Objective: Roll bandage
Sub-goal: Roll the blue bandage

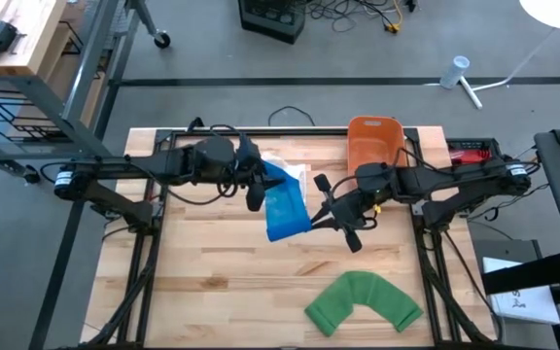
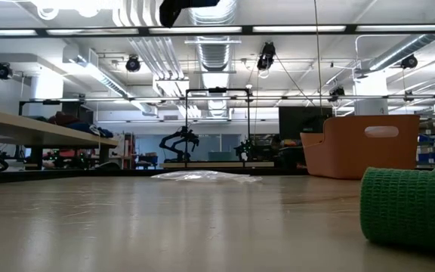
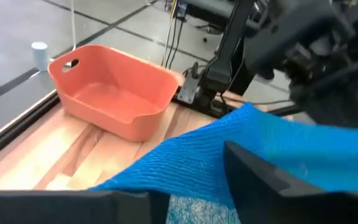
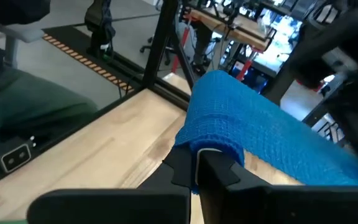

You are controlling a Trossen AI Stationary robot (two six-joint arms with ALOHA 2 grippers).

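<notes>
Blue bandage (image 1: 286,206) hangs between both grippers — left gripper (image 1: 258,187) opens around its 11 o'clock end, right gripper (image 1: 321,220) pinches its 4 o'clock end.

The blue bandage (image 1: 286,207) hangs stretched above the table's middle (one end folded over), while a green bandage (image 1: 363,301) lies curved near the front edge.

I'm seeing a blue bandage (image 1: 285,206) looking like ribbed, matt woven cloth; the green bandage (image 1: 363,302) is showing coarser weave. Beside it, the bin (image 1: 373,142) is looking smooth plastic; table (image 1: 212,282) pale wood.
</notes>
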